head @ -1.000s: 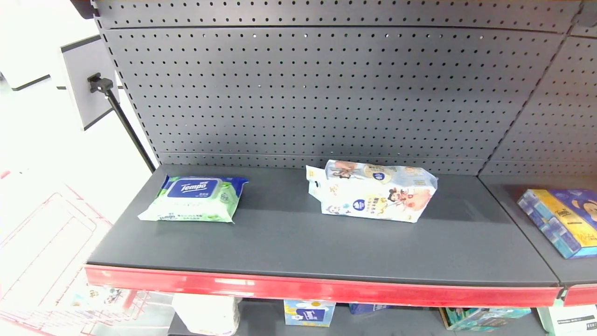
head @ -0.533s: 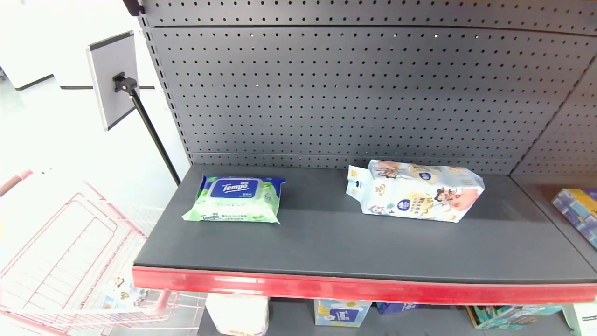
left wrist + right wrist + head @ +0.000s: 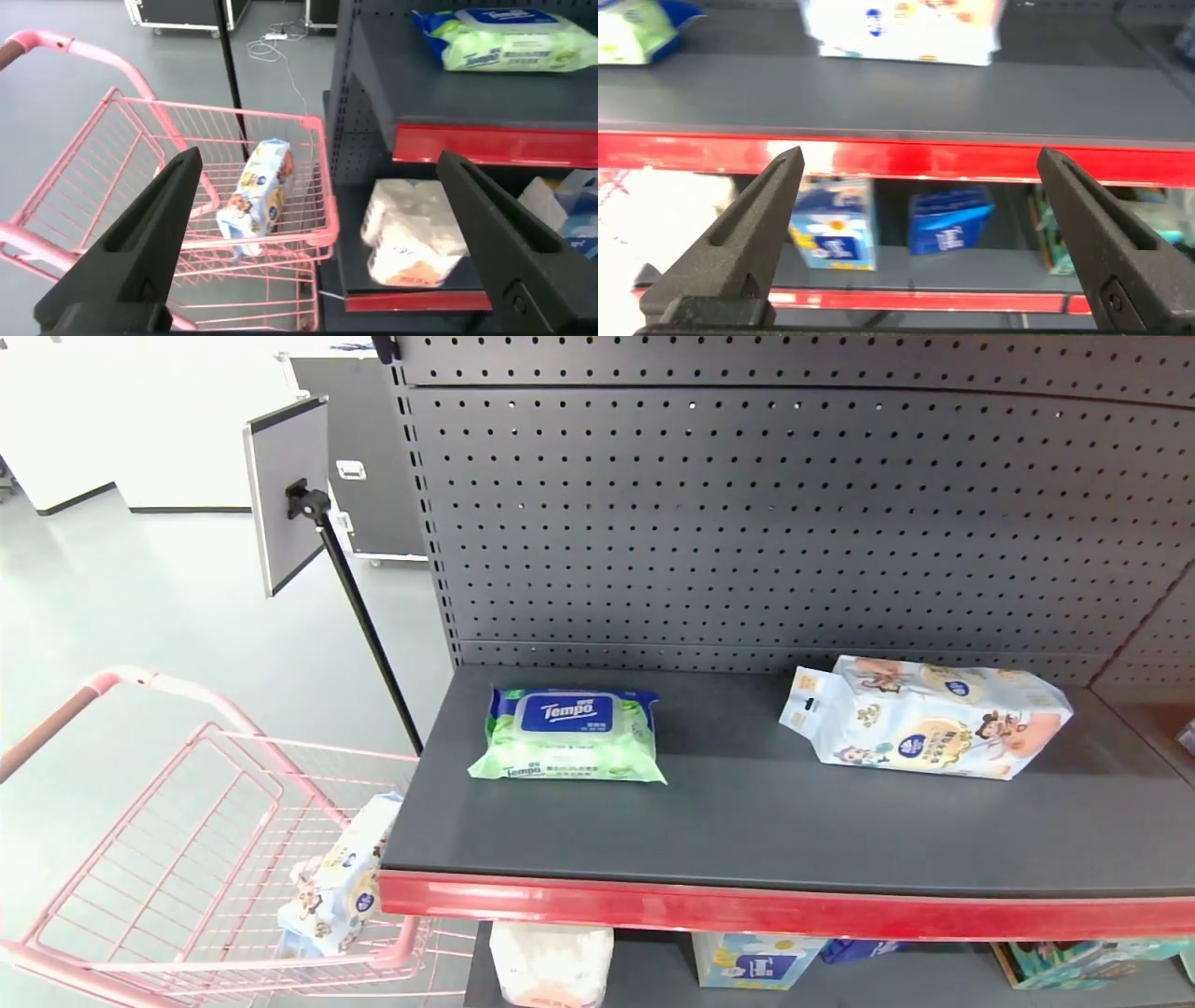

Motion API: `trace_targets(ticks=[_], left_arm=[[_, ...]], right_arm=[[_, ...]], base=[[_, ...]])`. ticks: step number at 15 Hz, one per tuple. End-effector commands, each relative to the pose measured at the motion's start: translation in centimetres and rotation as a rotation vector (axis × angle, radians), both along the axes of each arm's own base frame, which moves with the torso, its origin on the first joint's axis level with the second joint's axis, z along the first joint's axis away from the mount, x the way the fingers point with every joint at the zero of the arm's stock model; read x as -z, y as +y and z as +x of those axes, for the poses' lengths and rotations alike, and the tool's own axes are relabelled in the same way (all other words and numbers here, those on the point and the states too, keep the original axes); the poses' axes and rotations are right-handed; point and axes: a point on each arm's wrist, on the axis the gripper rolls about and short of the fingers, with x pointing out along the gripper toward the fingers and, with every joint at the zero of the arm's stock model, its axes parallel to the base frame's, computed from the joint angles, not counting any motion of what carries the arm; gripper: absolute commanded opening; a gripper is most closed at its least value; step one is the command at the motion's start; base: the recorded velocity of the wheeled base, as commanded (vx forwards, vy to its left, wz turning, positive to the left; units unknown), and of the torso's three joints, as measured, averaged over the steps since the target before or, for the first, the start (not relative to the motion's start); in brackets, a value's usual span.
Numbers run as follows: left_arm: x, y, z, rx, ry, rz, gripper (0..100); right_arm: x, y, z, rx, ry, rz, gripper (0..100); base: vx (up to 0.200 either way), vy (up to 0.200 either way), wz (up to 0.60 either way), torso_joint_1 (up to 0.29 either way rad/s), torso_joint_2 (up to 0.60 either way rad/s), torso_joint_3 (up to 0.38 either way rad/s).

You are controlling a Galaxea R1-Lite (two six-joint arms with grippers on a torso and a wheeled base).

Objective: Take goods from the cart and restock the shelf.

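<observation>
I have the dark grey shelf board with its red front strip (image 3: 747,826) ahead. On it lie a green soft pack of wet wipes (image 3: 568,735) and, well apart, a white cartoon-printed tissue pack (image 3: 929,717). Just beside the shelf's end stands the pink wire cart (image 3: 140,775), with another cartoon-printed pack (image 3: 260,194) leaning inside it. My left gripper (image 3: 318,154) faces the cart, fingers wide apart and empty. My right gripper (image 3: 919,151), also spread and empty, faces the red strip.

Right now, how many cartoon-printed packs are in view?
2. One cartoon-printed pack lies on the shelf, toward its right; the other pack stands in the pink cart. Lower shelves may hide others.
</observation>
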Motion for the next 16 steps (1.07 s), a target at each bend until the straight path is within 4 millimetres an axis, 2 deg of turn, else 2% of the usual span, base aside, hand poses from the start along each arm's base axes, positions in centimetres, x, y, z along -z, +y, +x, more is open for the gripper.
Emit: trace_targets(ticks=[1,16], left_arm=[[0.00,0.00,0.01,-0.001,0.001,-0.001,100],[0.00,0.00,0.01,0.001,0.001,-0.002,100]], right_arm=[[0.04,0.00,0.01,0.000,0.002,0.000,100],[0.04,-0.01,0.01,0.003,0.002,-0.003,100]], base=[[0.000,0.200,0.00,-0.007,0.00,-0.002],[0.000,0.200,0.00,0.002,0.00,0.003]])
